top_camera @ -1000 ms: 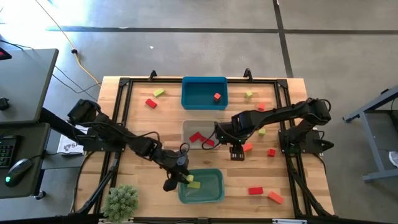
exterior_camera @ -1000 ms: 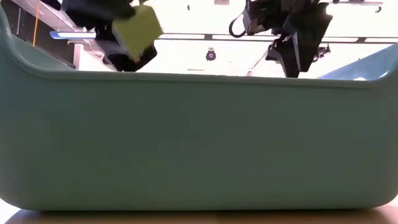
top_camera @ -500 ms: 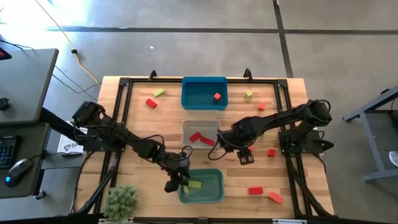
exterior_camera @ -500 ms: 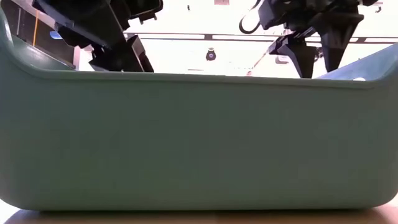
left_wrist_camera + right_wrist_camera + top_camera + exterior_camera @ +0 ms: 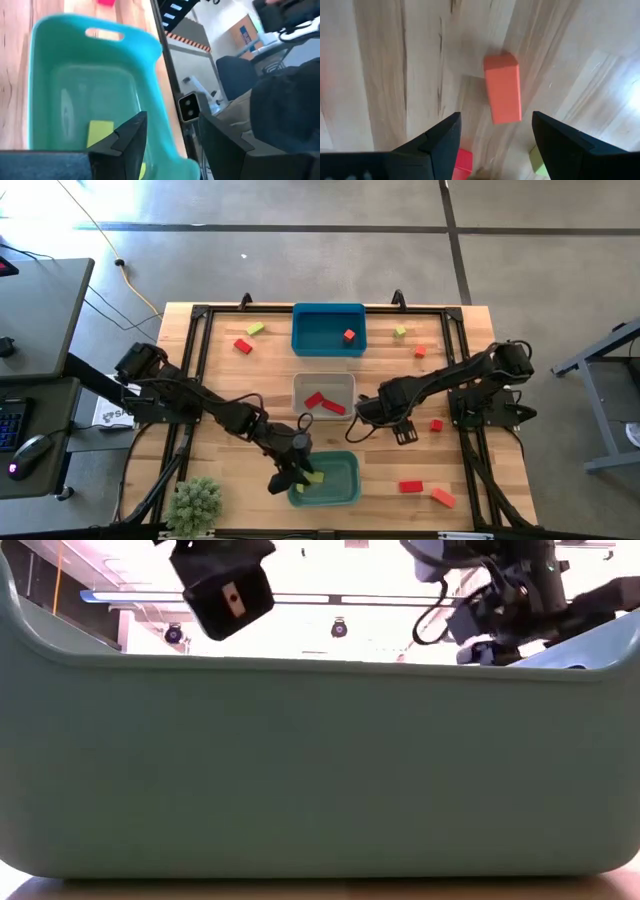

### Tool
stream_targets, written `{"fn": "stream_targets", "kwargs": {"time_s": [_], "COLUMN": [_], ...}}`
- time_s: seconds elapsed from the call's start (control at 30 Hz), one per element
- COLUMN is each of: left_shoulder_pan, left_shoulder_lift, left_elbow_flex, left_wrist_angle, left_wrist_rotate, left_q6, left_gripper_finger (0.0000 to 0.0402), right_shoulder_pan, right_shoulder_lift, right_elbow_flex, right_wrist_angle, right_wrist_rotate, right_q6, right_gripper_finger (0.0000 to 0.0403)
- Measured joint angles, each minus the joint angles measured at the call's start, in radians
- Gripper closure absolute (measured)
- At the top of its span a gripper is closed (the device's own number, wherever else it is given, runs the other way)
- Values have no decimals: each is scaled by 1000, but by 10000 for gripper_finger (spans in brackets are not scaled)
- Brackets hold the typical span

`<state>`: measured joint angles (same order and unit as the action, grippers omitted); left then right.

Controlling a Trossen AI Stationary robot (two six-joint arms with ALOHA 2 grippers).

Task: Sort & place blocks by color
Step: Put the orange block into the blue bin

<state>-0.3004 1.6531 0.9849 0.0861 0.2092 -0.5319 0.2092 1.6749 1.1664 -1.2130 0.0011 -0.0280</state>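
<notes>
My left gripper (image 5: 296, 472) hangs open over the left rim of the teal bin (image 5: 345, 463), with nothing between its fingers (image 5: 131, 134). A yellow-green block (image 5: 100, 134) lies flat on the bin's floor (image 5: 315, 477). My right gripper (image 5: 495, 120) points down, open, above an orange block (image 5: 502, 95) that lies flat on the table. Its fingers stand on either side of the block's near end without touching it. In the high view that gripper (image 5: 400, 430) hides this block. Red blocks (image 5: 325, 402) lie in the clear bin, and one red block (image 5: 348, 335) lies in the blue bin.
Loose blocks lie on the table: red (image 5: 242, 346) and yellow-green (image 5: 256, 329) at the far left, yellow-green (image 5: 400, 331) and an orange-red one (image 5: 420, 351) at the far right, red (image 5: 436, 425), red (image 5: 410, 486), orange (image 5: 443, 497). A green plant (image 5: 196, 502) stands at the near left corner.
My left gripper has opened and let go of the yellow-green block, which has dropped into the teal bin; the gripper has then risen a little. My right gripper has moved toward the table's right edge and down over the orange block, turning as it went.
</notes>
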Motion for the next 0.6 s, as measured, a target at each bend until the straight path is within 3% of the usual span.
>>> {"fn": "stream_targets", "kwargs": {"time_s": [0.27, 0.6], "left_shoulder_pan": [60, 219], "left_shoulder_lift": [-60, -176], "left_elbow_flex": [65, 67], "left_wrist_angle": [-130, -290], "left_wrist_rotate": [-12, -15], "left_q6": [70, 205], "left_gripper_finger": [233, 233], "right_shoulder_pan": [-9, -45], "right_shoulder_lift": [0, 0], "right_elbow_flex": [-111, -239], "right_wrist_angle": [130, 272], "right_wrist_rotate": [15, 16], "right_q6": [-48, -29], "right_gripper_finger": [171, 171]}}
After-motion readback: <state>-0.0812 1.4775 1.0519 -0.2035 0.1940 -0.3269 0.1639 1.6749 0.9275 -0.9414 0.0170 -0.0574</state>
